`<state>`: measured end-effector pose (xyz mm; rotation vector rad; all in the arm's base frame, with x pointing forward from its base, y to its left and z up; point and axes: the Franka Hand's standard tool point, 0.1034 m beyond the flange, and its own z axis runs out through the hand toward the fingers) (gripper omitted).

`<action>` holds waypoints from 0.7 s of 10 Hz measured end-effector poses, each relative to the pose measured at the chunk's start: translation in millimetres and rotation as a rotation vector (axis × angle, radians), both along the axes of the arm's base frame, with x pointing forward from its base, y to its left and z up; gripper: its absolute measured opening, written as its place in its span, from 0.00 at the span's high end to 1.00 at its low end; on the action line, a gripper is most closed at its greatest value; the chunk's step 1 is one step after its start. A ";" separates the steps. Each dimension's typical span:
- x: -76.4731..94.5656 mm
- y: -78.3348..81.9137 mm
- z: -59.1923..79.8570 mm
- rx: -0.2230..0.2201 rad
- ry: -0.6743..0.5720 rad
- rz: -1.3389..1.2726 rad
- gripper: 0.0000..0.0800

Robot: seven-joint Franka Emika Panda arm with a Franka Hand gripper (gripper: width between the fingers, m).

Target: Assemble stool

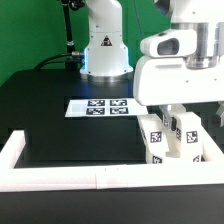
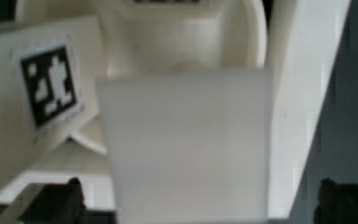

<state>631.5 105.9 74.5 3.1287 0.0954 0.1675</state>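
White plastic border rail (image 1: pixel 60 178) across the bottom of the exterior view, turning up along the lower left edge, nearest the camera. Behind it, black worktop (image 1: pixel 55 130) filling the left and middle of the frame. At lower right, just behind the rail, tagged white stool legs (image 1: pixel 172 138) standing close together, each bearing black-and-white square tags. Directly above them, bulky white robot wrist and pincer (image 1: pixel 178 112), fingers reaching down among the legs; spread wide, pinching nothing that can be made out. Round seat not identifiable in either picture. Further back, at centre, flat white marker board (image 1: pixel 102 106) with four tags lying on the worktop. Beyond that, at upper centre, white robot base (image 1: pixel 104 45) with dark cables, against a green backdrop.

Wrist view, very close and blurred: white leg (image 2: pixel 185 125) filling the middle, square tag on a slanted face at left, dark pincer fingertips (image 2: pixel 348 197) at both lower corners, set apart on either side of the leg.
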 end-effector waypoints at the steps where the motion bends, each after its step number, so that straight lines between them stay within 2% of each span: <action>1: -6.6 5.7 -8.2 -0.002 0.000 -0.016 0.19; 3: -10.0 11.4 -17.4 -0.009 0.002 -0.029 0.19; 5: -9.1 10.1 -16.6 -0.010 -0.001 -0.052 0.19; 6: -9.0 9.7 -16.7 -0.008 -0.001 -0.066 0.31; 7: -8.9 9.0 -16.7 -0.008 -0.001 -0.068 0.48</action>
